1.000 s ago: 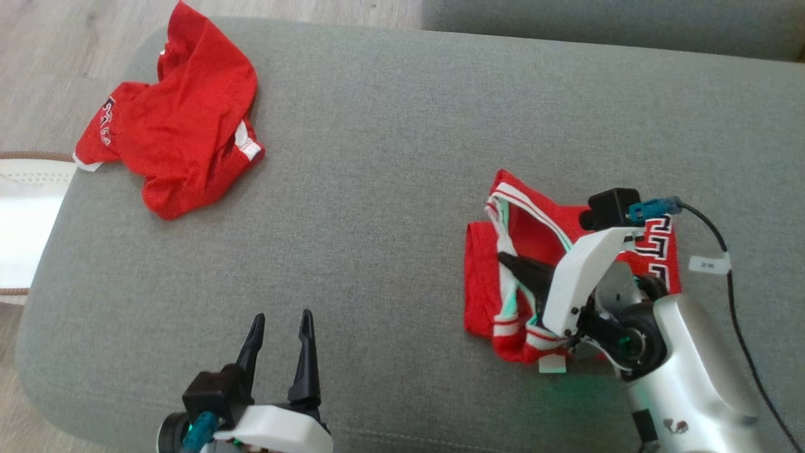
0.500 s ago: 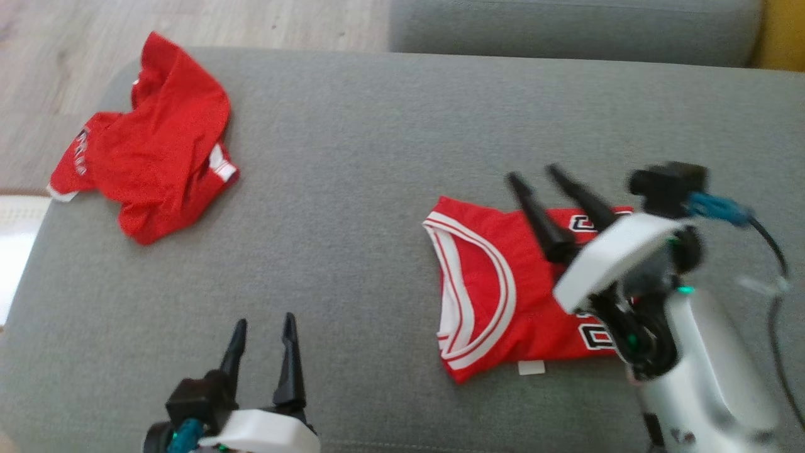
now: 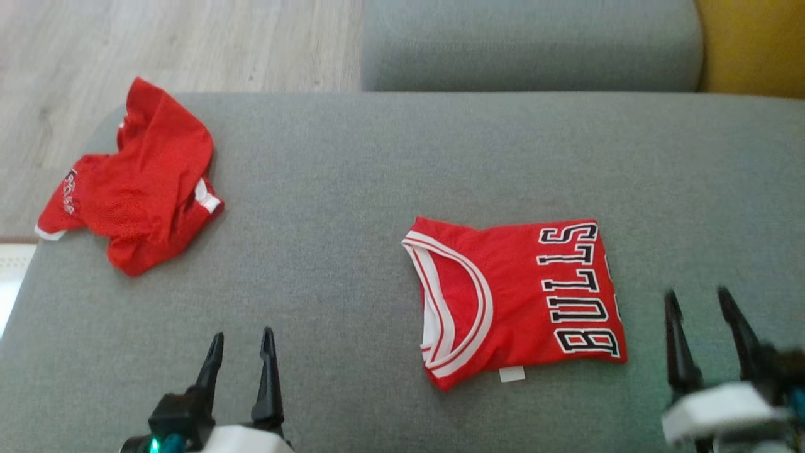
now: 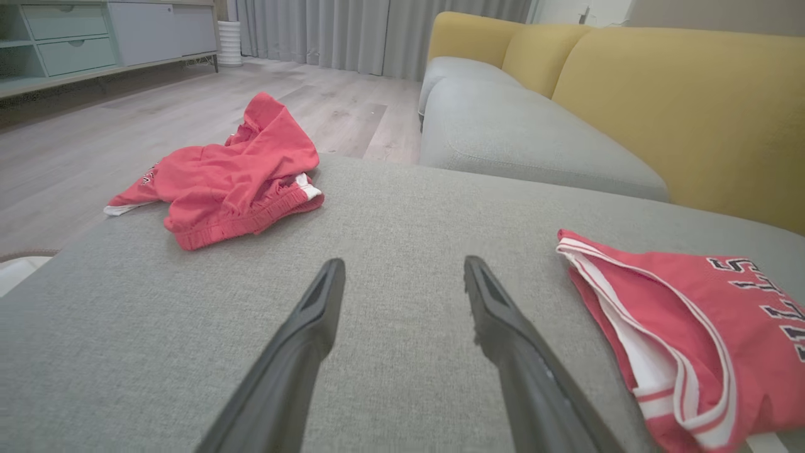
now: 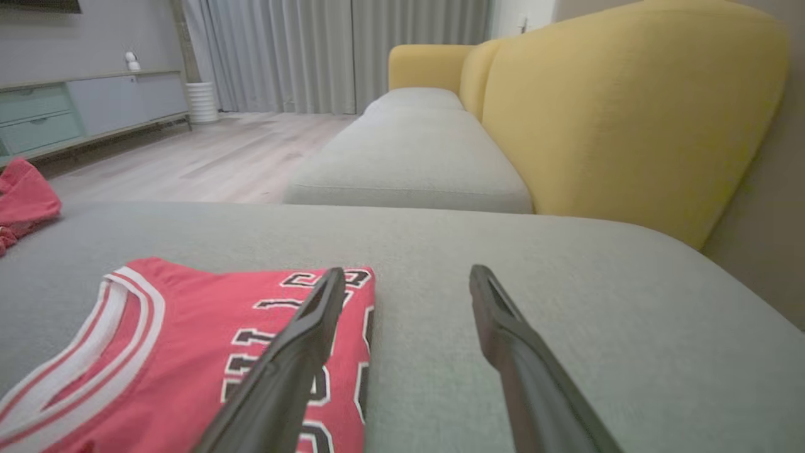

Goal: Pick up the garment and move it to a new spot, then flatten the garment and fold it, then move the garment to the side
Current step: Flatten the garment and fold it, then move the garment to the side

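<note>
The garment (image 3: 516,296) is a red jersey with white trim and black-and-white lettering, lying folded and flat on the grey cushion (image 3: 352,189). It also shows at the right of the left wrist view (image 4: 685,327) and at the lower left of the right wrist view (image 5: 188,352). My right gripper (image 3: 699,301) stands open just right of the jersey, nothing between its fingers; its left finger (image 5: 289,358) is clear of the jersey's edge. My left gripper (image 3: 240,341) is open and empty near the front edge, well left of the jersey.
A second red garment (image 3: 135,182) lies crumpled at the cushion's far left corner, also in the left wrist view (image 4: 233,176). Another grey cushion (image 3: 528,44) and a yellow backrest (image 5: 629,107) lie beyond. Wood floor (image 3: 157,44) is at the left.
My right gripper let go of the jersey, opened and drew back to the lower right. The jersey went from bunched to lying flat and folded. The head camera shifted too.
</note>
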`<state>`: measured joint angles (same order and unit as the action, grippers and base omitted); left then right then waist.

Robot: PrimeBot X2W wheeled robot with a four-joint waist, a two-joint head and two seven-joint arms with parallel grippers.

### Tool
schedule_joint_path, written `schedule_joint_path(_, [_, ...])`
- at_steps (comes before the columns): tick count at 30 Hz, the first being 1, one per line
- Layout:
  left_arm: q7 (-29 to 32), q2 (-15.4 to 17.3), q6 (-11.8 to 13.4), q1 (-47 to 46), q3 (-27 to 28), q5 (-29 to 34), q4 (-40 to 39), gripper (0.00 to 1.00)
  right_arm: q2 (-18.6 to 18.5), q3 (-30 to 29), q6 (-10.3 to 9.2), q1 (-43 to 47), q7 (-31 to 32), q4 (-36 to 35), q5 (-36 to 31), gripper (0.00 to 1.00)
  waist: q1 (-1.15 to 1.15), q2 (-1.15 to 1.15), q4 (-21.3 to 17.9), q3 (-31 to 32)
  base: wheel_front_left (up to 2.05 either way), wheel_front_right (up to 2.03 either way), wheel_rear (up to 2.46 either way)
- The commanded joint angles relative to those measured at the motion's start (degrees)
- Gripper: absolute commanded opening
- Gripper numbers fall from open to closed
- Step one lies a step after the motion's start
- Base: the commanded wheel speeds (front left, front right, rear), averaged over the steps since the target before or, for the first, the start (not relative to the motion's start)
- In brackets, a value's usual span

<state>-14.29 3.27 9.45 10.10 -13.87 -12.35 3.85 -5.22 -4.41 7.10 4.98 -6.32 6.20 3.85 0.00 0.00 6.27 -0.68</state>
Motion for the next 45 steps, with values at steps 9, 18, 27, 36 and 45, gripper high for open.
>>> schedule_joint_path(9, [-0.71,-0.39,-2.63,0.46,4.41,2.67,-0.19,1.00,1.81,-2.68,0.39,4.99,-8.00,6.00,-2.41,1.00,0.00,0.00,0.04,3.21,0.00,0.00,0.00])
schedule_joint_path(18, [-0.71,-0.39,-3.87,1.95,4.85,2.82,0.67,1.00,2.17,-1.44,0.39,4.21,-8.64,8.28,-2.84,1.00,0.00,0.00,-0.60,4.66,0.00,0.00,0.00])
schedule_joint_path(27, [-0.71,-0.39,-3.74,2.62,5.09,2.47,0.79,1.00,2.27,-0.47,0.39,4.10,-8.66,7.36,-2.64,1.00,0.00,0.00,-0.96,5.05,0.00,0.00,0.00])
schedule_joint_path(36, [-0.71,-0.39,-3.92,2.54,5.14,2.44,1.03,1.00,2.32,0.36,0.39,3.96,-8.67,7.40,-2.35,1.00,0.00,0.00,-1.71,5.15,0.00,0.00,0.00])
schedule_joint_path(45, [-0.71,-0.39,-4.51,2.43,5.34,2.89,1.60,1.00,2.34,0.77,0.39,4.07,-8.67,7.97,-1.35,1.00,0.00,0.00,-1.79,5.58,0.00,0.00,0.00])
